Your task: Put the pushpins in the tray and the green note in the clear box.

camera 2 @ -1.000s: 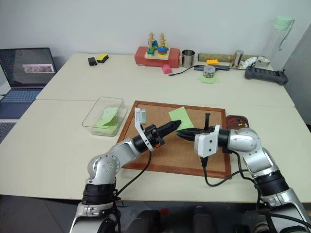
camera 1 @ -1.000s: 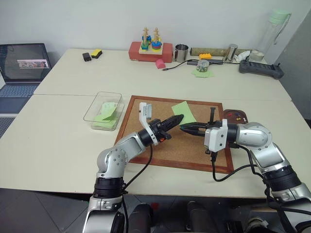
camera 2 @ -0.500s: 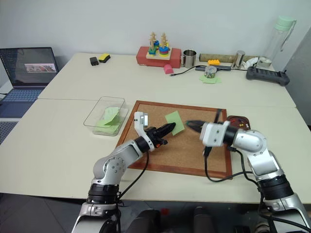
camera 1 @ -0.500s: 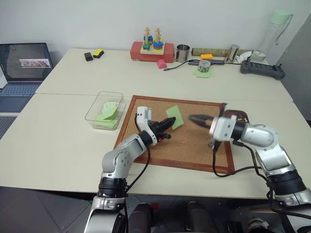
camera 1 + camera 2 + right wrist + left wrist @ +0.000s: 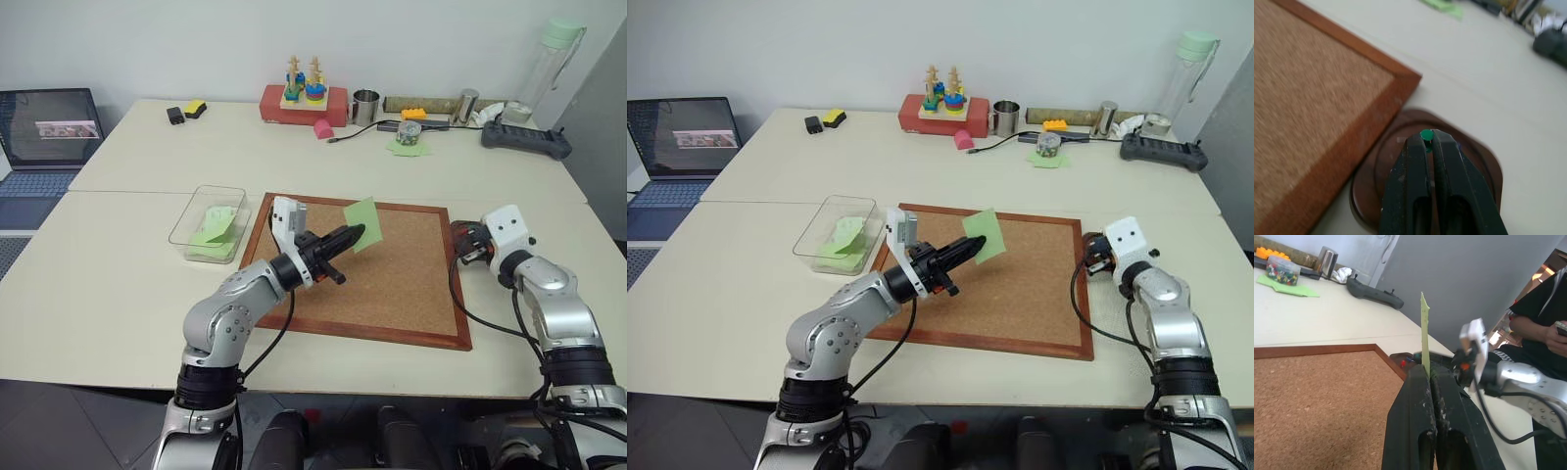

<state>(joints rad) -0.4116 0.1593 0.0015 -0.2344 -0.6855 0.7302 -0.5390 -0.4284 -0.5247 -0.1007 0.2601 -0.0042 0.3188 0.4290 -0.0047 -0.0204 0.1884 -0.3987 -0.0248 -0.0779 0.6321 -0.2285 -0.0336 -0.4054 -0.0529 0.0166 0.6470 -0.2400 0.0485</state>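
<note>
left hand (image 5: 361, 232) pinching green note (image 5: 361, 223) above corkboard (image 5: 411, 294) | right hand (image 5: 1426, 139) pinching green pushpin (image 5: 1426, 134) over tray (image 5: 1484, 166), corkboard's 3 o'clock

tray (image 5: 468, 235) half hidden by right gripper (image 5: 1426, 139) (blurred)

Left arm: bent, reaching forward and inward
Left gripper (image 5: 355, 234): fingers closed, raised, pointing forward-right
Right arm: extended out to the right
Right gripper (image 5: 1427, 138): fingers pinched together, angled down

Even, bright indoor light, soft shadows; right wrist view blurred.
</note>
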